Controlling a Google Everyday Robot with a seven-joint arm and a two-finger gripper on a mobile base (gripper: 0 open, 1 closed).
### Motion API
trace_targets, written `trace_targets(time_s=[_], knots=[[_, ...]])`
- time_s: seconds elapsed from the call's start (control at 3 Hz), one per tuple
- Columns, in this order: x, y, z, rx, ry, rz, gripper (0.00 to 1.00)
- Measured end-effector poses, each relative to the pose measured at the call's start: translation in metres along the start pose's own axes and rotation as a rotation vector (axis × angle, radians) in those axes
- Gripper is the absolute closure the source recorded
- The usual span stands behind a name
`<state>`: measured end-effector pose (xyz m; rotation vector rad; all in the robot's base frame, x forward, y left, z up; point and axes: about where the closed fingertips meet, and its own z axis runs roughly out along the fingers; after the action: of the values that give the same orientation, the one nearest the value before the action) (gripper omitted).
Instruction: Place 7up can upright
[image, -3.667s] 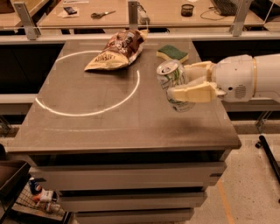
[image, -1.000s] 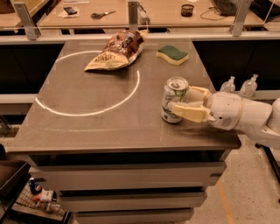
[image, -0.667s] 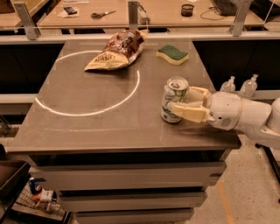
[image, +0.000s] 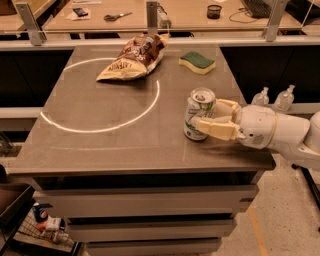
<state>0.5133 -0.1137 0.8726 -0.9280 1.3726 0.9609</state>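
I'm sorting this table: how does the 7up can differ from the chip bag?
The 7up can stands upright by the table's right edge, the gripper opening around it; the chip bag lies flat at the back. The can is white-green, the bag brown and crumpled. Both sit on the table.

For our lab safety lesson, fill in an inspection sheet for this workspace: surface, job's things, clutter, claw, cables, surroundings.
Surface: grey table, white circle marked on it.
Job's things: 7up can upright on the table, outside the circle.
Clutter: chip bag across the circle's far edge; sponge at far right.
Claw: the claw is opening around the can, reaching from the right.
Cables: dark cable on rear bench.
Surroundings: two bottles beyond the table's right edge; scissors on rear bench.
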Motion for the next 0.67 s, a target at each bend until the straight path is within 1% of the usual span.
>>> trace_targets(time_s=[0.33,0.67], knots=[[-0.0008,0.0011,0.0023,-0.005,0.000,-0.001,0.14],[-0.0014,0.0020,0.0044,-0.009,0.000,-0.002,0.00]])
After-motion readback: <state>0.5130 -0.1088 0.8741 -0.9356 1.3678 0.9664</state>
